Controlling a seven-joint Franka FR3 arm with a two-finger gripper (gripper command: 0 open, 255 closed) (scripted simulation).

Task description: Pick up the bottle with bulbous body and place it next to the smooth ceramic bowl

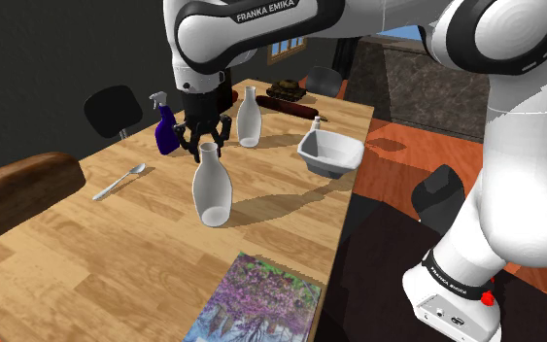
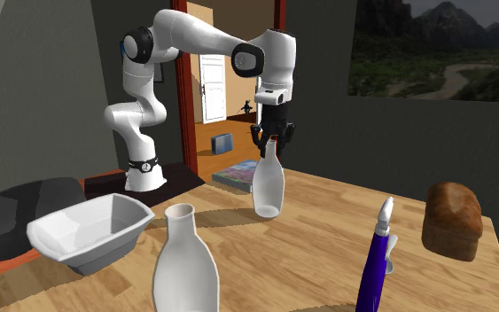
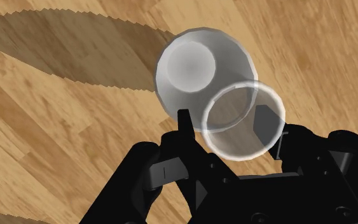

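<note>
**Claw over the bottle's neck, lift not yet made**

The black claw (image 1: 210, 150) hangs right over the round-bellied white bottle (image 1: 212, 189), which stands upright near the middle of the wooden table (image 1: 116, 253). In the wrist view, its 2 fingers (image 3: 184, 127) stand apart on either side of the bottle's mouth with a sliver of gap showing, so I'd call it released rather than clamped. The reach looks done. The grasp, the lift, the carry and the set-down are all left to do.

The white bowl (image 1: 331, 163) sits toward the shoulder view's right, close to the table's edge there. Bare wood lies between it and the bottle, and that seems the easiest landing spot. A second bottle (image 1: 249, 117) stands just behind that gap, with a blue spray bottle (image 1: 167, 126) beyond the claw. A spoon (image 1: 120, 181), a brown loaf (image 1: 23, 194) and a magazine (image 1: 256, 299) lie well apart from the likely path. The far side of the bowl leaves little room before the edge.
</note>
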